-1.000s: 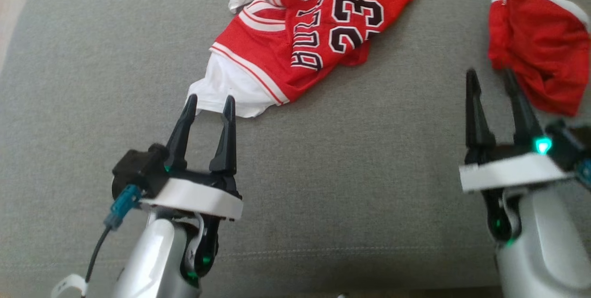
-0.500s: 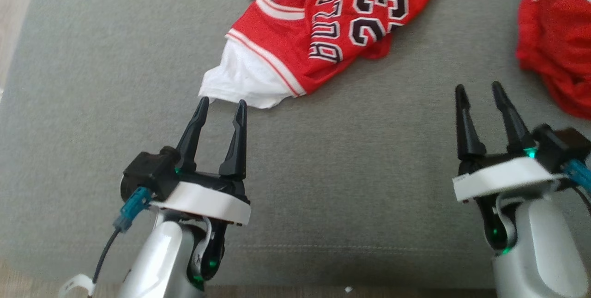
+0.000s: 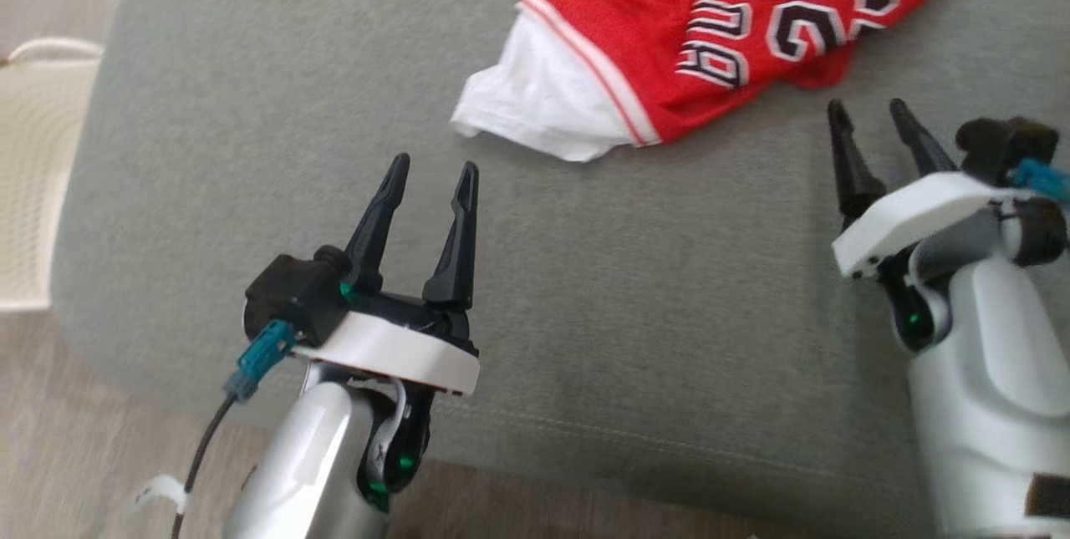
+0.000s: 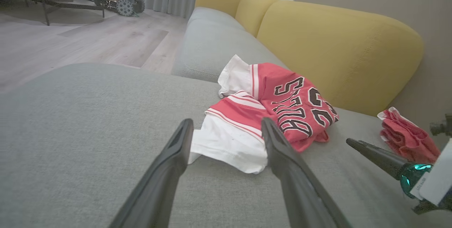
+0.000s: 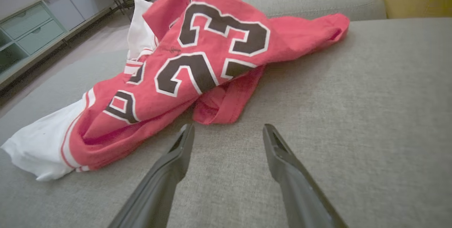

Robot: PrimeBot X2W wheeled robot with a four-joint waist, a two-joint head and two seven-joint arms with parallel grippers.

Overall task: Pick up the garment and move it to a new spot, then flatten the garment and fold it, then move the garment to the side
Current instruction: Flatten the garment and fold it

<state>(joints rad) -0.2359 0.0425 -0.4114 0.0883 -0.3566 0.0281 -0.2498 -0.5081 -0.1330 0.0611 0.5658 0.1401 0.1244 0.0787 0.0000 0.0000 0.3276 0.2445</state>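
Observation:
The garment [image 3: 719, 29] is a crumpled red jersey with "23" and a white sleeve, lying on the grey sofa seat [image 3: 669, 288]. My left gripper [image 3: 435, 165] is open and empty, its tips a short way in front of the white sleeve [image 3: 543, 104]. In the left wrist view the left gripper [image 4: 226, 122] frames that sleeve of the garment [image 4: 282, 104]. My right gripper [image 3: 868, 106] is open and empty, just short of the jersey's red hem. In the right wrist view the right gripper [image 5: 227, 129] points at the garment [image 5: 197, 54] close ahead.
A second bunched red cloth [image 4: 406, 136] lies to the right, near the yellow backrest [image 4: 335, 44]. The seat's front edge runs below my wrists, with wooden floor [image 3: 84, 422] beyond. A white basket [image 3: 33, 171] stands on the floor at the left.
The head view has swung left, putting the second red cloth out of it. My left gripper now sits a little back from the white sleeve it had reached. Both grippers stay open.

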